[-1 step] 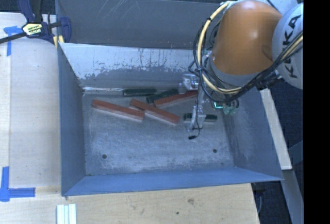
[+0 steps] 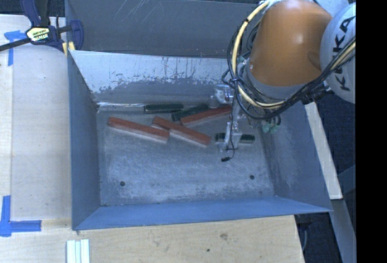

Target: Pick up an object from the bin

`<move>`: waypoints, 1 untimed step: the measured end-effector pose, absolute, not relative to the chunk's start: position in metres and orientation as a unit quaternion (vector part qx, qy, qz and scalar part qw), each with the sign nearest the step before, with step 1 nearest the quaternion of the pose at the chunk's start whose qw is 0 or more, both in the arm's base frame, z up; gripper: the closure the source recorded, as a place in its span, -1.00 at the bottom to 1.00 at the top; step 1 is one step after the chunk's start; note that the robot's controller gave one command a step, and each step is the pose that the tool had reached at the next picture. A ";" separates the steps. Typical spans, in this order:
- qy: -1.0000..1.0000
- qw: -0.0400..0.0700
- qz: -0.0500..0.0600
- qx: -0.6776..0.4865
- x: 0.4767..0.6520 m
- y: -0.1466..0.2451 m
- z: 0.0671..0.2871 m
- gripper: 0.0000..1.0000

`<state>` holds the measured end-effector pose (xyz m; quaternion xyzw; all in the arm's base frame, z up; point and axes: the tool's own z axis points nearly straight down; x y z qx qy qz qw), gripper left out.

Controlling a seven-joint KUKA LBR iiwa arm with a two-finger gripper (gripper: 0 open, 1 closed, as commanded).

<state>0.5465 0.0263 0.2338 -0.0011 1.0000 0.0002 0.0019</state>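
KUKA-lettered arm point(image 2: 342, 44), end effector point(image 2: 228, 148) beside reddish sticks point(image 2: 138, 130)

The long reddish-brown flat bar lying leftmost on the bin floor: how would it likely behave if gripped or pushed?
The long reddish-brown flat bar looks straight and even-edged, so it is probably stiff. Its flat faces suggest sliding rather than rolling. Its right end seems to meet a second reddish-brown bar, so a push would likely shift both.

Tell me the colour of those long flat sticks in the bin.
The long flat sticks are reddish-brown; camera view.
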 end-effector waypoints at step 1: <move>0.999 0.004 0.000 -0.041 0.554 0.027 0.202 -1.00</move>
